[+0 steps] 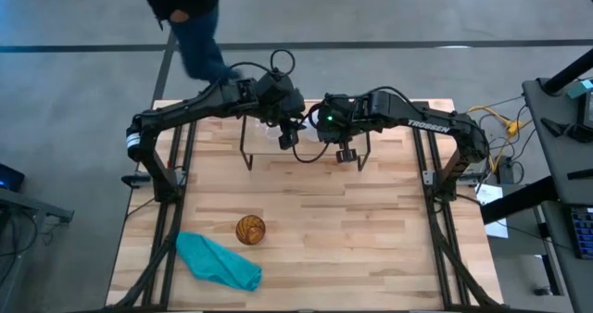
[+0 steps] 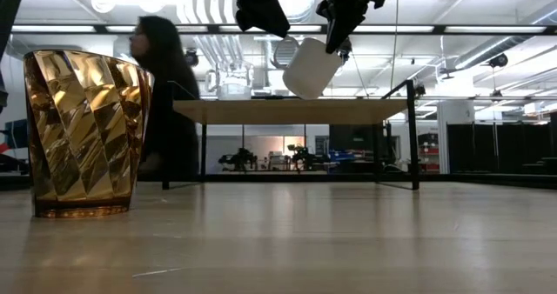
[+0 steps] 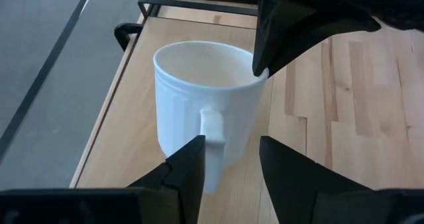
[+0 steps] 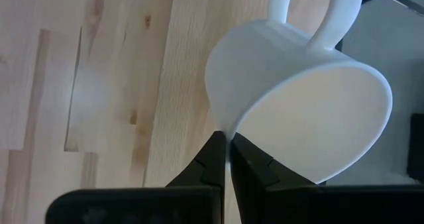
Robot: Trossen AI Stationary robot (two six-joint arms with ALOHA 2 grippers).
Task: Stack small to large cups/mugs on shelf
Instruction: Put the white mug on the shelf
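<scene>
Above the shelf (image 2: 291, 111), the right gripper (image 4: 228, 159) pinches the tilted white mug (image 2: 311, 68) by its rim; the left gripper (image 3: 230, 159) waits parted, straddling its handle.

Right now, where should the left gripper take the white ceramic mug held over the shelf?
Probably the handle, approached straight on: the white ceramic mug hangs tilted over the light wooden shelf, its rim pinched by the right gripper, and its handle faces the open left gripper, lined up between its fingers.
</scene>
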